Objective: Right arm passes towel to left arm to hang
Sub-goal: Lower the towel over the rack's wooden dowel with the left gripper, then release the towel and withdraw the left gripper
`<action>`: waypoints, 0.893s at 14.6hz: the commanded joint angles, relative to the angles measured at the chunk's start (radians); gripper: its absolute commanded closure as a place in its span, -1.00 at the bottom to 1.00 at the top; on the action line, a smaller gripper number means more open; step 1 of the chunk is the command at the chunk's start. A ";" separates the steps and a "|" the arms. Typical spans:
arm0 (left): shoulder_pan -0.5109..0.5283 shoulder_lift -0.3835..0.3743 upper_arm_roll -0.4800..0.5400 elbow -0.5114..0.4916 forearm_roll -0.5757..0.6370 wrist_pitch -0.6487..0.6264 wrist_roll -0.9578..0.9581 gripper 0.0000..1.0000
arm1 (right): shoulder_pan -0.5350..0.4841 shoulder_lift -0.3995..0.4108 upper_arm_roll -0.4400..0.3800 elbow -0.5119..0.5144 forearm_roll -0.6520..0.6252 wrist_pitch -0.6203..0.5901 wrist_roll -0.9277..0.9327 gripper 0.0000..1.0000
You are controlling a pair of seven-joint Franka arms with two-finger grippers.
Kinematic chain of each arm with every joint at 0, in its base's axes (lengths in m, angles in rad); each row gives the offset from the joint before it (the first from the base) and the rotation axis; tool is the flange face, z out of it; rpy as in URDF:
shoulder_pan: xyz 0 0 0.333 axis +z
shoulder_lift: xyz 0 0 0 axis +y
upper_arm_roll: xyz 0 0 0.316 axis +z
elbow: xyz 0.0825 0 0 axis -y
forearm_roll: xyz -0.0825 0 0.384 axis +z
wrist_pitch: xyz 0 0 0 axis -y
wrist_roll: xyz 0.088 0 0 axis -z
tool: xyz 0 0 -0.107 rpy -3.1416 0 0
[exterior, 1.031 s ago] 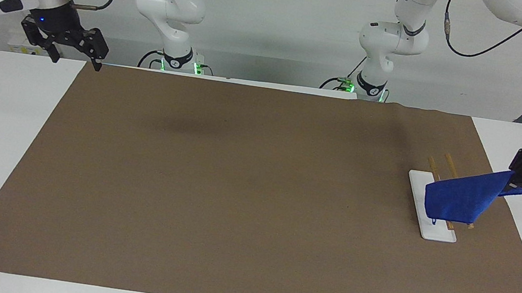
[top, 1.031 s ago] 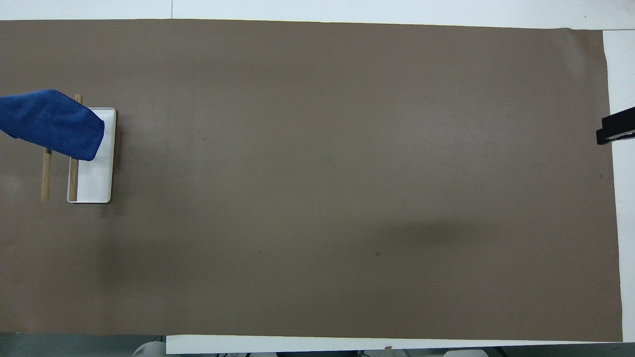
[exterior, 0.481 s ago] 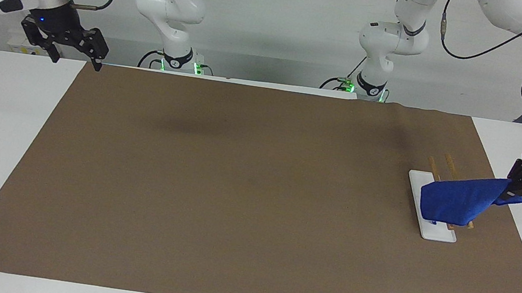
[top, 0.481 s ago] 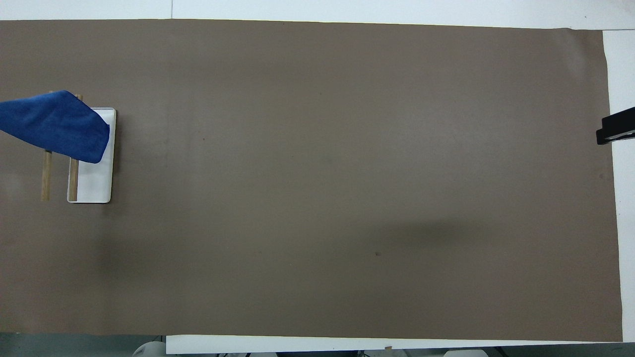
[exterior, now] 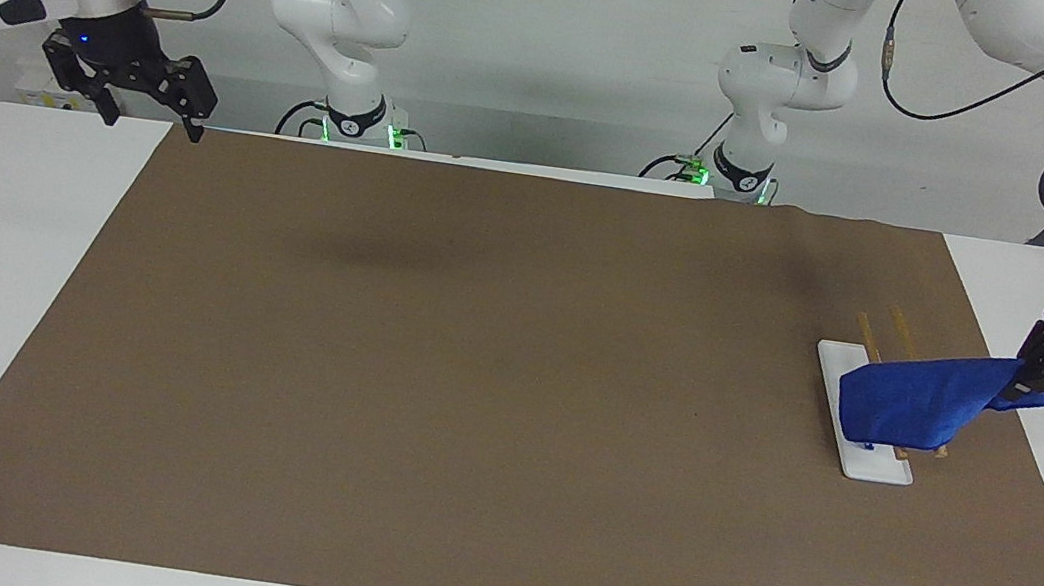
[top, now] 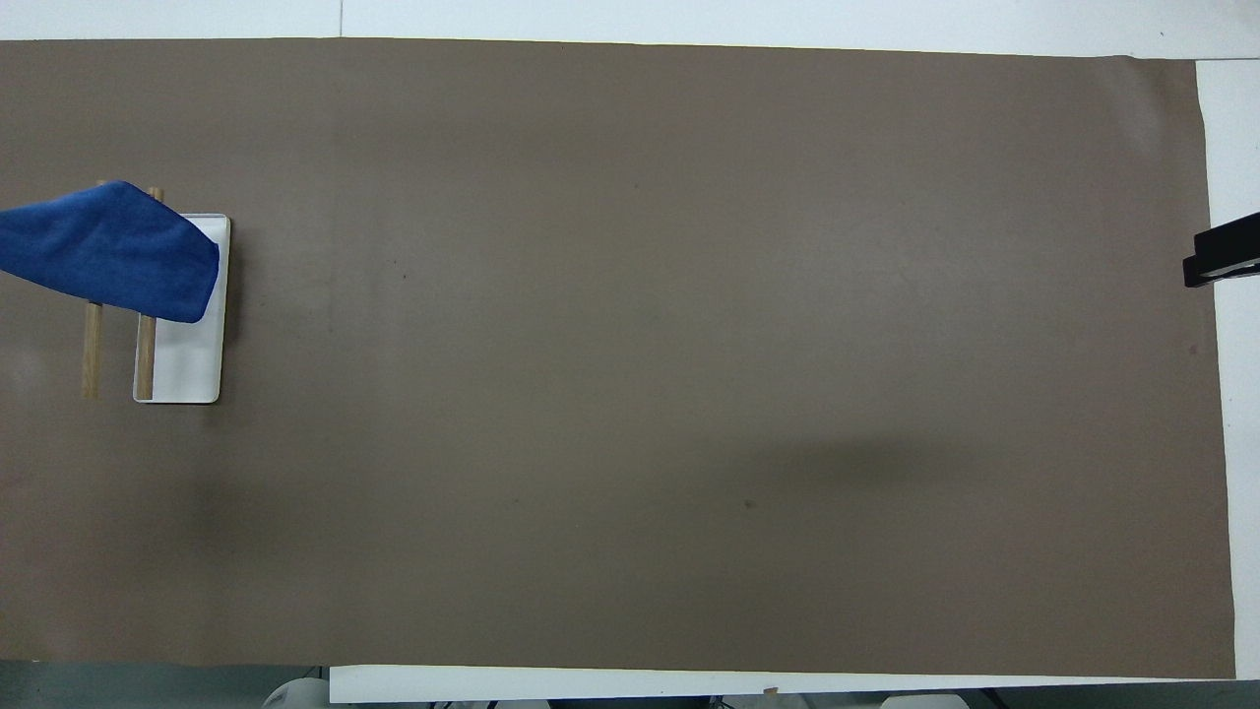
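Hanging one blue towel [exterior: 916, 405] over two wooden rails [top: 92, 350], one white base [top: 187, 359]

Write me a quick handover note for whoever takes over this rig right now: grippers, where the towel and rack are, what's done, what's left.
Left gripper: shut on a corner of the blue towel, at the left arm's end of the table.
Right gripper: jaws open, empty, waiting raised over the table edge at the right arm's end.
Towel: draped across the wooden rails of the rack, which has a white base; one corner is pulled out sideways toward the gripper.
Done: towel gripped by the left arm; towel is over the rack.
Left: release the corner, withdraw the left arm, check that the towel hangs evenly.
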 commanded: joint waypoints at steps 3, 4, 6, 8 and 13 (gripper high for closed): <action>0.002 -0.021 0.010 -0.026 0.009 0.018 0.134 -0.87 | -0.006 -0.013 0.001 -0.017 0.018 0.008 -0.015 -1.00; 0.002 -0.021 0.011 -0.027 0.009 0.021 0.169 -0.99 | -0.006 -0.013 0.001 -0.017 0.018 0.008 -0.015 -1.00; 0.002 -0.021 0.014 -0.027 0.009 0.020 0.180 -0.99 | -0.006 -0.013 0.001 -0.017 0.018 0.008 -0.015 -1.00; 0.002 -0.021 0.015 -0.027 0.009 0.017 0.182 -0.99 | -0.006 -0.013 0.001 -0.017 0.018 0.008 -0.015 -0.99; 0.001 -0.021 0.015 -0.023 0.009 0.012 0.182 -0.99 | -0.006 -0.013 0.001 -0.017 0.018 0.008 -0.015 -1.00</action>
